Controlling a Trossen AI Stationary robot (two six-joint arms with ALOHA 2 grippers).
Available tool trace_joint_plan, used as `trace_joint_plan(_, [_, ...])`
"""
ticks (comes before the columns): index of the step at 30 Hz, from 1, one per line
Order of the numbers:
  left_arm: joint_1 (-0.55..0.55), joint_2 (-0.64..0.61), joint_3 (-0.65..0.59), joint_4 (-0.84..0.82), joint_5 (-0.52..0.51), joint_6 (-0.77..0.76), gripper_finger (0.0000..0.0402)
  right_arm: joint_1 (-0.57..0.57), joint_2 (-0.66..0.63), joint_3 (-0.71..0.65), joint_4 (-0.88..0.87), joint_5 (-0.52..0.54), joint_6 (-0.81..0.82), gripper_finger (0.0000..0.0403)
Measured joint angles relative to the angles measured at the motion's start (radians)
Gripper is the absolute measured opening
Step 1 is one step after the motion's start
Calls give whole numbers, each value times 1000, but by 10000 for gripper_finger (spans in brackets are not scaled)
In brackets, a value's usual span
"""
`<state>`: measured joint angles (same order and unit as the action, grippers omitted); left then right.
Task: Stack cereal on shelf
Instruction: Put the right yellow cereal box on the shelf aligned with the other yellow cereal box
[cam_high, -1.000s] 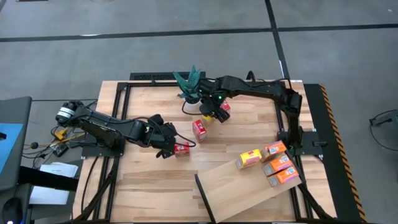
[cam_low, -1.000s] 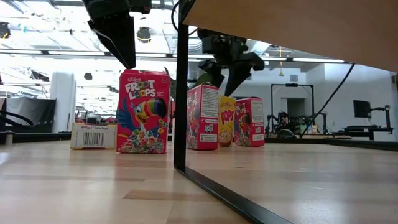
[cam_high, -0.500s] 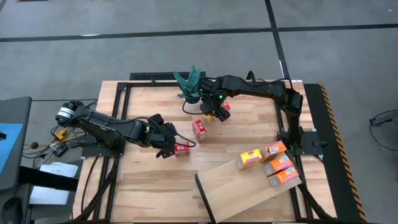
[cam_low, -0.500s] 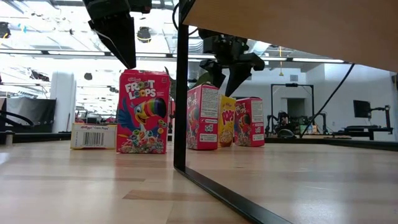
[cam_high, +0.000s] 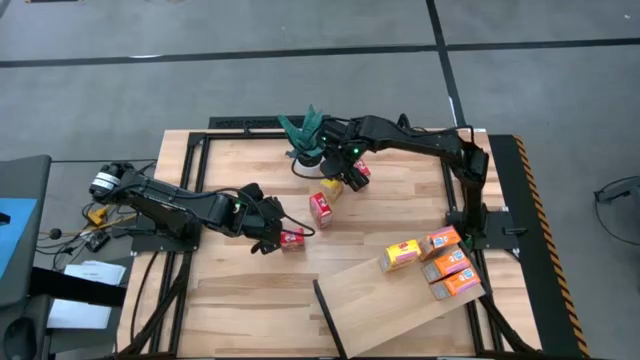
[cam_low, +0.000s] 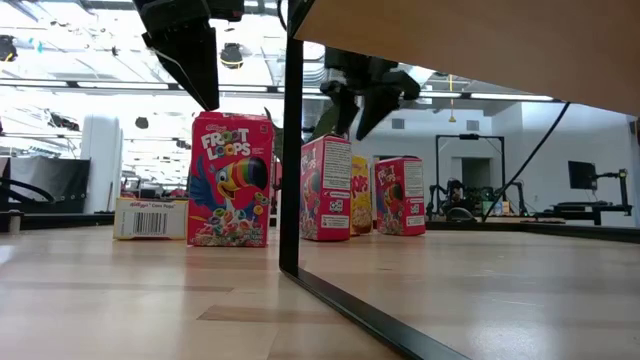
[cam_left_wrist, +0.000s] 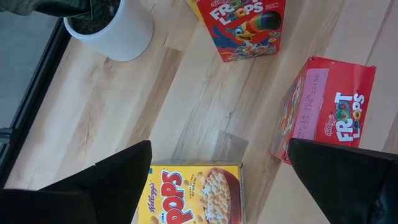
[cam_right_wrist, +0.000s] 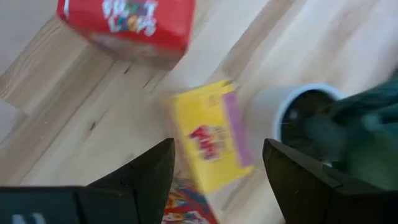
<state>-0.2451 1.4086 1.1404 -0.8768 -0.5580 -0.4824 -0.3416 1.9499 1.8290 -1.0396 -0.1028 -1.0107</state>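
Observation:
My left gripper (cam_high: 272, 240) hangs open over a yellow Pops box (cam_left_wrist: 194, 194) lying flat on the table, a finger on either side and clear of it. A red Froot Loops box (cam_high: 293, 238) stands just beside it. My right gripper (cam_high: 347, 178) hovers open above a standing yellow box (cam_right_wrist: 211, 140), near another red box (cam_high: 362, 172) and a third red one (cam_high: 321, 207). In the low view the right gripper (cam_low: 362, 108) is a little above the box tops. The pale shelf (cam_high: 390, 305) at the near right carries a yellow box (cam_high: 400, 254) and orange boxes (cam_high: 450, 265).
A green plant in a white pot (cam_high: 308, 140) stands just beyond the right gripper, close to the yellow box. The shelf's dark upright edge (cam_low: 290, 150) rises in front of the low view. Bare planked tabletop (cam_high: 240, 300) lies at the near left.
My right gripper has risen from just over the standing boxes, its fingers staying the same width apart. The left arm has kept still.

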Motion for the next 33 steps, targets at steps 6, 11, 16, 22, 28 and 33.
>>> trace_joint_plan(6, [0, 0, 0, 0, -4, -10, 368, 0, 0, -9, 4, -1, -16, 270])
trace_joint_plan(11, [0, 0, 0, 0, -4, -16, 368, 0, 0, -35, 10, -1, -19, 270])
trace_joint_plan(16, [0, 0, 0, 0, -4, -16, 368, -3, 0, -87, 60, -1, -44, 270])
trace_joint_plan(22, [0, 0, 0, 0, 2, -16, 368, -3, 1, -104, 73, 4, -65, 270])
trace_joint_plan(28, [0, 0, 0, 0, 3, -16, 368, -7, 1, -104, 94, 1, -57, 270])
trace_joint_plan(33, [0, 0, 0, -1, 8, -16, 368, -6, 15, -102, 70, 0, -48, 270])
